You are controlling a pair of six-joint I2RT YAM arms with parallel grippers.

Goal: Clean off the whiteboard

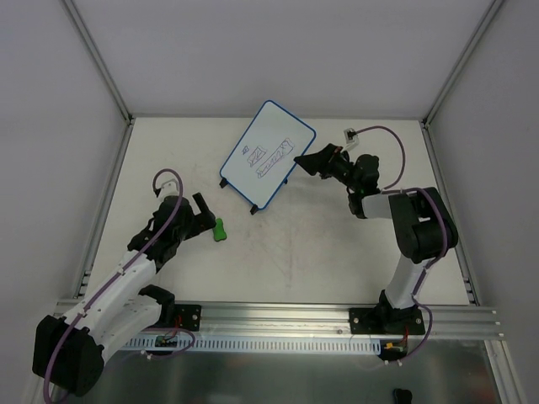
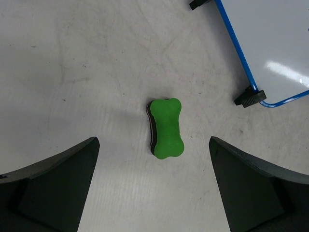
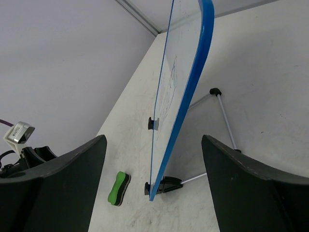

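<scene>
Left gripper fingers sit nearest the lens. They are two dark, matte wedges in the lower corners of the left wrist view, spread wide and holding nothing. Just ahead of the gap between them the eraser lies flat on the table, touched by neither finger, with bare surface on both its sides. The eraser is bone-shaped, with a smooth green top and a thin dark layer beneath. The table is off-white and matte, scuffed with faint grey marks.

The board sits toward the far middle of the table, turned askew to the walls. Its near corner is close to the eraser but apart from it. It has a glossy white face, a thin blue rim, rounded corners and small black feet, with dark scribbles across its middle. From the right wrist view it stands tilted on thin wire legs.

The right gripper is at the board's right edge, also spread wide. In its wrist view the blue rim runs through the gap between the fingers. We see no contact with either finger, and it grips nothing.

For open room, we note wide bare table in front of the board and between the arms. White walls close the left, right and far sides. A ribbed metal rail bounds the near edge.
</scene>
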